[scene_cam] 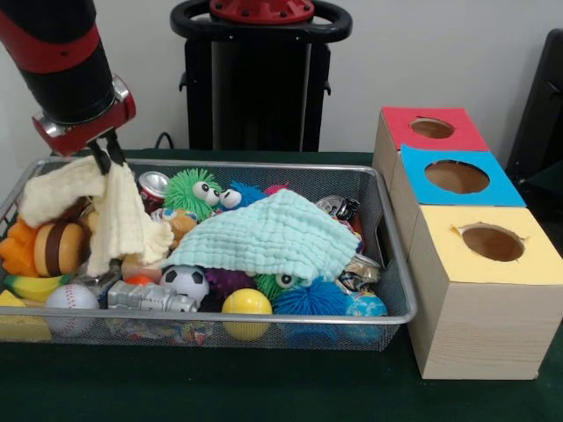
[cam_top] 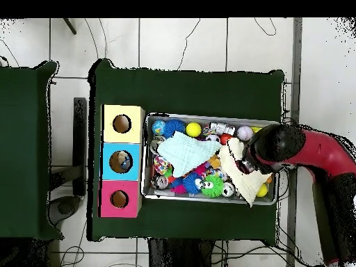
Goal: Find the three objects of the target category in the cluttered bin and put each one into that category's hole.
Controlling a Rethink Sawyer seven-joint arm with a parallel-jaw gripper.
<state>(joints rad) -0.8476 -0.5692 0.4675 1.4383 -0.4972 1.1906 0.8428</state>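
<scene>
The wire-mesh bin (scene_cam: 387, 230) stands on the green table, full of toys; it also shows in the overhead view (cam_top: 208, 199). My gripper (scene_cam: 107, 158) hangs over the bin's left end, shut on a cream cloth (scene_cam: 119, 215) that it holds up by a fold near its middle, the rest draped over the toys. In the overhead view the arm hides the gripper, and the cream cloth (cam_top: 241, 179) lies at the bin's right end. The red-topped hole (scene_cam: 432, 128) is on the farthest box to the right of the bin, and at lower left in the overhead view (cam_top: 119, 199).
A pale teal cloth (scene_cam: 273, 236) covers the bin's middle. Around it lie a soccer ball (scene_cam: 185, 281), a yellow ball (scene_cam: 246, 304), a baseball (scene_cam: 72, 299), a green fuzzy toy (scene_cam: 192, 191) and cans (scene_cam: 154, 185). The blue-topped hole (scene_cam: 456, 177) and yellow-topped hole (scene_cam: 493, 242) are nearer.
</scene>
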